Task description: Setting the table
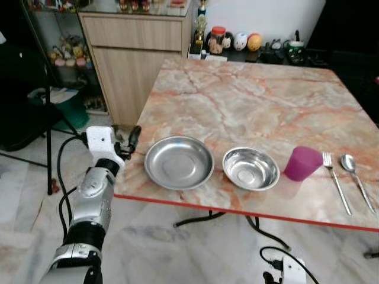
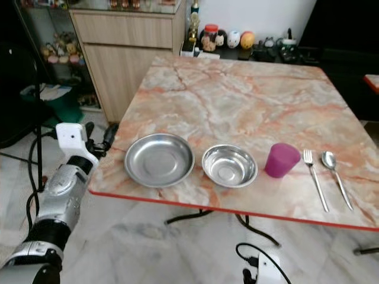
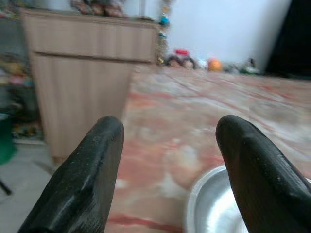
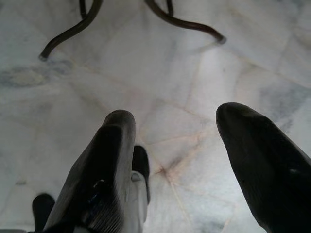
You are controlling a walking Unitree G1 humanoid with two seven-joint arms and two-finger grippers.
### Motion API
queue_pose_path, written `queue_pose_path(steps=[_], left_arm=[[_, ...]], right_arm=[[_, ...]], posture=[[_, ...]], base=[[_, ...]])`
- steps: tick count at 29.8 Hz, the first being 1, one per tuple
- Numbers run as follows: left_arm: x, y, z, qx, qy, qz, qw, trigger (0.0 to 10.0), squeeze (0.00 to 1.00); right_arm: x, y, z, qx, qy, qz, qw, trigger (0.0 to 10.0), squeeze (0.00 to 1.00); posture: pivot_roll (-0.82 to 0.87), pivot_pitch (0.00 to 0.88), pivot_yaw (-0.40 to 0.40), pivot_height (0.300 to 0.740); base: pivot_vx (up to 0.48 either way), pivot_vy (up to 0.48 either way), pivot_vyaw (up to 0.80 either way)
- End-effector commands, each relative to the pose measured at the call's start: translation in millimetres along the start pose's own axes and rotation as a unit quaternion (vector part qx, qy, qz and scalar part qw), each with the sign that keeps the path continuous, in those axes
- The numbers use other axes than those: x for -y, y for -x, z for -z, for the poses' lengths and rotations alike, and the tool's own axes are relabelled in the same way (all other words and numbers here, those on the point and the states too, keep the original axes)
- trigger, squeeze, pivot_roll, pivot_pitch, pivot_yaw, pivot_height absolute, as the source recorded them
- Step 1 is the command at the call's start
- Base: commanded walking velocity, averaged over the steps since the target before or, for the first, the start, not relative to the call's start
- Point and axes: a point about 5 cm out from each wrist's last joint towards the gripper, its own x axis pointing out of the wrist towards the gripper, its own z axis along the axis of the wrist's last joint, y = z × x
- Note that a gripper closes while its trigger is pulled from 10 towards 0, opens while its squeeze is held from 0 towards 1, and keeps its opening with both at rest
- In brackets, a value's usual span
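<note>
Left gripper (image 3: 167, 170) spread, empty, just off the table (image 1: 249, 94) edge beside the plate (image 1: 179, 162). Right gripper (image 4: 180, 160) spread over floor (image 4: 160, 87); bowl (image 1: 250, 168) right of plate.

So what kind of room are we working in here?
Likely a home dining area: a marble-look table laid with a plate, bowl, cup, fork and spoon, a wooden cabinet behind it.
</note>
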Motion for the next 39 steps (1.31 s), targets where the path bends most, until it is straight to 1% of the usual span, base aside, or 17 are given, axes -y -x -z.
queue_pose_path(steps=[1, 3, 4, 5, 6, 7, 10, 11, 13, 14, 17, 19, 24, 30, 34, 36, 39], left_arm=[[2.5, -7.4, -15.2, 0.006, -0.004, 0.02, 1.0, 10.0, 0.0], [2.6, -8.0, -15.0, -0.01, 0.005, 0.025, 1.0, 10.0, 0.0], [3.1, -8.0, -12.6, -0.034, 0.0, 0.034, 0.999, 10.0, 0.18], [2.1, -7.4, -8.7, -0.062, 0.01, 0.029, 0.998, 10.0, 0.94], [1.4, -6.8, -6.1, -0.08, 0.018, 0.026, 0.996, 10.0, 0.94], [0.9, -6.1, -3.6, -0.098, 0.024, 0.023, 0.995, 10.0, 1.0], [3.1, -5.5, -3.0, -0.127, 0.038, 0.028, 0.991, 10.0, 1.0], [5.7, -5.6, -3.6, -0.136, 0.042, 0.035, 0.989, 10.0, 0.61], [7.4, -5.8, -3.6, -0.139, 0.045, 0.04, 0.988, 10.0, 0.61], [9.3, -6.2, -3.4, -0.148, 0.042, 0.043, 0.987, 10.0, 0.0], [11.7, -6.3, -1.2, -0.171, 0.04, 0.04, 0.984, 10.0, 0.0], [13.4, -4.8, 4.2, -0.197, 0.067, 0.035, 0.977, 10.0, 0.0], [7.9, 4.2, 19.7, -0.251, 0.093, -0.014, 0.963, 10.0, 0.0], [-1.3, 4.8, 22.6, -0.254, 0.121, -0.072, 0.957, 10.0, 0.0], [-1.5, 2.8, 17.2, -0.246, 0.107, -0.068, 0.961, 10.0, 0.0], [-2.1, 3.6, 17.6, -0.252, 0.093, -0.069, 0.961, 10.0, 0.0], [-0.8, 7.3, 23.5, -0.267, 0.095, -0.062, 0.957, 10.0, 0.0]], right_arm=[[3.5, 0.7, 2.6, -0.007, -0.002, 0.006, 1.0, 10.0, 0.0], [3.3, 0.7, 3.1, -0.009, 0.0, 0.005, 1.0, 10.0, 0.0], [3.1, 0.7, 3.1, -0.01, 0.001, 0.005, 1.0, 10.0, 0.0], [2.7, 0.7, 3.3, -0.01, 0.001, 0.004, 1.0, 10.0, 0.0], [2.5, 0.7, 3.3, -0.01, 0.001, 0.003, 1.0, 10.0, 0.0], [2.3, 0.7, 3.4, -0.01, 0.002, 0.003, 1.0, 10.0, 0.0], [1.4, 0.7, 3.7, -0.011, 0.003, 0.0, 1.0, 10.0, 0.0], [1.0, 0.7, 3.9, -0.011, 0.003, -0.001, 1.0, 10.0, 0.0], [0.8, 0.7, 4.0, -0.011, 0.004, -0.001, 1.0, 10.0, 0.0], [0.3, 0.7, 3.9, -0.012, 0.005, -0.002, 1.0, 10.0, 0.0], [-0.5, 0.6, 4.0, -0.013, 0.005, -0.004, 1.0, 10.0, 0.0], [-1.2, 0.6, 4.6, -0.015, 0.007, -0.005, 1.0, 10.0, 0.0], [-2.2, 1.0, 6.4, -0.018, 0.007, -0.008, 1.0, 10.0, 0.0], [-2.5, 1.3, 8.0, -0.022, 0.008, -0.009, 1.0, 10.0, 0.0], [-2.5, 1.3, 8.3, -0.024, 0.009, -0.01, 1.0, 10.0, 0.0], [-2.7, 1.3, 8.5, -0.024, 0.009, -0.01, 1.0, 10.0, 0.0], [-2.9, 1.4, 9.1, -0.026, 0.01, -0.011, 1.0, 10.0, 0.0]], posture=[[0.06, 0.0, -0.035, 0.74], [0.06, 0.0, -0.035, 0.74], [0.07, 0.0, -0.034, 0.74], [0.07, 0.0, -0.034, 0.74], [0.07, 0.0, -0.034, 0.74], [0.07, 0.0, -0.035, 0.74], [0.07, 0.0, -0.035, 0.74], [0.07, 0.0, -0.035, 0.74], [0.07, 0.0, -0.035, 0.74], [0.07, 0.0, -0.034, 0.74], [0.07, 0.0, -0.034, 0.74], [0.07, 0.0, -0.032, 0.74], [0.07, 0.0, -0.032, 0.74], [0.07, 0.0, -0.031, 0.74], [0.07, 0.0, -0.031, 0.74], [0.07, 0.0, -0.031, 0.74], [0.07, 0.0, -0.032, 0.74]], base=[[0.0, 0.0, 0.0], [0.0, 0.0, 0.0], [0.0, 0.0, 0.0], [0.0, 0.0, 0.0], [0.0, 0.0, 0.0], [0.0, 0.0, 0.0], [0.0, 0.0, 0.0], [0.0, 0.0, 0.0], [0.0, 0.0, 0.0], [0.0, 0.0, 0.0], [0.0, 0.0, 0.0], [0.0, 0.0, 0.0], [0.0, 0.0, 0.0], [0.0, 0.0, 0.0], [0.0, 0.0, 0.0], [0.0, 0.0, 0.0], [0.0, 0.0, 0.0]])
